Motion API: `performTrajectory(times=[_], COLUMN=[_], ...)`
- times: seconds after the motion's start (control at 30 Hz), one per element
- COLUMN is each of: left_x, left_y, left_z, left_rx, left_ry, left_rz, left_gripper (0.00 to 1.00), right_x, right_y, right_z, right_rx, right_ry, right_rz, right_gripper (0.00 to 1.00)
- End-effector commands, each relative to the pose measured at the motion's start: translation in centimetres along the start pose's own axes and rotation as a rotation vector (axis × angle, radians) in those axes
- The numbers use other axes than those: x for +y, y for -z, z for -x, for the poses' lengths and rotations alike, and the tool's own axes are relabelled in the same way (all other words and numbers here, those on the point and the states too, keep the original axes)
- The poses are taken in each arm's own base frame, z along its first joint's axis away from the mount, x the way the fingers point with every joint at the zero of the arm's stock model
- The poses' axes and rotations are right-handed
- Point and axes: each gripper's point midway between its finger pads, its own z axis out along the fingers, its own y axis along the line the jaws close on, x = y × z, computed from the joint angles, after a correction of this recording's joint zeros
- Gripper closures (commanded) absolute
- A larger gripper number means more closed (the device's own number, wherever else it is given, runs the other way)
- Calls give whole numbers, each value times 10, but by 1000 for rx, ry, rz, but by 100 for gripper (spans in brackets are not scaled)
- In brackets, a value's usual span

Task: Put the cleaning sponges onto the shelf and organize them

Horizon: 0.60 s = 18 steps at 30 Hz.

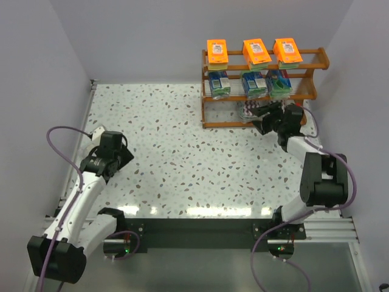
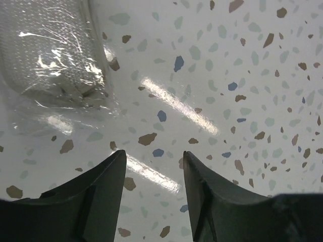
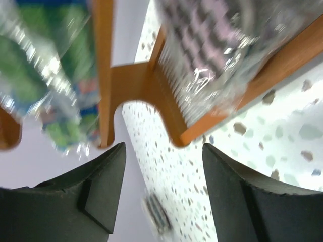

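Left hand [image 2: 154,156] spread partway, nothing between the fingers, over table [image 2: 242,75] at 8 o'clock. Clear-wrapped pack [image 2: 55,55] lies at its 11 o'clock, apart from it. Right hand [image 3: 164,146] spread wide, holding nothing, at bottom tier of shelf [image 3: 146,80], 1 o'clock, purple-white pack [image 3: 212,55] on it. Orange packs [image 1: 256,52] top tier, blue-green packs [image 1: 253,84] middle.

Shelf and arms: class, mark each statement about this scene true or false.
1. Three orange packs sit on the shelf's top tier. True.
2. The blue-green packs lie on the table. False: they stand on the middle tier.
3. The right end effector is at the shelf's bottom tier. True.
4. The left end effector grips a pack. False: it is open and empty; a clear-wrapped pack lies on the table ahead of it.
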Motion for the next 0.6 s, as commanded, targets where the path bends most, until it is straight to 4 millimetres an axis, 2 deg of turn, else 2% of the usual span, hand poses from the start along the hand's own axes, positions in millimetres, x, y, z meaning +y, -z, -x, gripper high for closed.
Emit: performTrajectory(times=[0.0, 0.03, 0.07, 0.13, 0.17, 0.27, 0.3, 0.33, 0.43, 0.47, 0.57], left_x=[23, 28, 41, 55, 75, 102, 107, 112, 131, 139, 149], left_y=[5, 4, 1, -2, -8, -19, -22, -24, -33, -38, -54], left_z=[27, 29, 33, 36, 43, 54, 59, 66, 80, 86, 88], left_rx=[-76, -77, -77, -70, -73, -67, -76, -91, -116, -124, -105], left_ry=[62, 58, 85, 91, 136, 191, 206, 224, 270, 294, 314], left_rz=[122, 137, 185, 229, 288, 354, 369, 381, 459, 482, 495], left_gripper=[45, 42, 36, 32, 30, 29, 30, 30, 31, 32, 34], right_x=[14, 6, 3, -5, -6, -12, -15, -15, -26, -27, -39], right_y=[37, 44, 50, 66, 70, 84, 87, 93, 101, 104, 110], right_z=[-30, -39, -44, -64, -71, -103, -111, -128, -154, -157, -166], right_rx=[111, 136, 153, 212, 237, 339, 365, 412, 487, 494, 519], right_ry=[109, 108, 123, 178, 198, 292, 310, 338, 376, 380, 393], right_rz=[54, 18, 13, -4, -7, -6, -11, -8, -15, -14, -25], right_gripper=[32, 31, 28, 26, 25, 25, 24, 24, 24, 24, 24])
